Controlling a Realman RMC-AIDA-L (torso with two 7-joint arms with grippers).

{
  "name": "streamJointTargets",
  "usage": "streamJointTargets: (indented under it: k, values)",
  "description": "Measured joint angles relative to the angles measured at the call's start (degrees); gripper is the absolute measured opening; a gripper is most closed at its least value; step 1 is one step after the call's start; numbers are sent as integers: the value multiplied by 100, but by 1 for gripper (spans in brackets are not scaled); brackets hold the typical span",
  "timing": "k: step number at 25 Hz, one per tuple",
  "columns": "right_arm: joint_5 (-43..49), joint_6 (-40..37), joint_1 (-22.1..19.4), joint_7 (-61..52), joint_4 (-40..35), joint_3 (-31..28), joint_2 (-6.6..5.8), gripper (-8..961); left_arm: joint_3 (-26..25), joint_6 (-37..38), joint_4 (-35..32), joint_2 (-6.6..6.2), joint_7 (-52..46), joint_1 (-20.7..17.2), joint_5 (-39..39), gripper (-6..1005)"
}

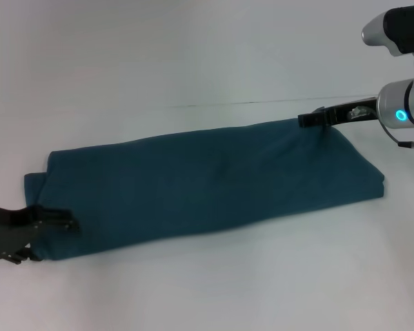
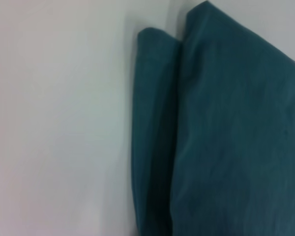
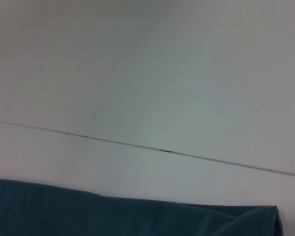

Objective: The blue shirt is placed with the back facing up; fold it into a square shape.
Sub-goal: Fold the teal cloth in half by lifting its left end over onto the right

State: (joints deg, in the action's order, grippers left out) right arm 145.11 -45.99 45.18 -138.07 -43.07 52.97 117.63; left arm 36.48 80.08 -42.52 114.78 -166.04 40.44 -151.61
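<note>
The blue shirt (image 1: 207, 186) lies on the white table as a long, narrow folded band, running from near left to far right, plain side up. My left gripper (image 1: 63, 219) is at the band's near-left corner, touching the cloth. At the far-right corner, my right gripper (image 1: 310, 120) hovers open above the cloth's far edge. The left wrist view shows the shirt (image 2: 226, 137) with two stacked folded edges beside bare table. In the right wrist view only the shirt's far edge (image 3: 113, 216) shows, low in the picture. Neither wrist view shows its own gripper.
The white table (image 1: 193, 289) surrounds the shirt on all sides. A thin dark seam (image 1: 262, 103) crosses the tabletop just beyond the shirt, and the seam (image 3: 162, 150) also shows in the right wrist view. The right arm's silver body (image 1: 403, 103) hangs at the upper right.
</note>
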Motion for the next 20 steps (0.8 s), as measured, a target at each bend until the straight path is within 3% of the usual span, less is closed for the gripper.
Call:
streamJointTargets:
  k: [9,15,20]
  values:
    - [0,-84,0,0,-31,17,-1,928,23,-162,259,8,458,68,-12,938]
    - [0,-129,-3,0,-79,20,16,927,39,-173,272,7,571,81,-30,791]
    - [0,-138,6,0,-80,20,29,927,38,-202,280,25,730,101,-9,457]
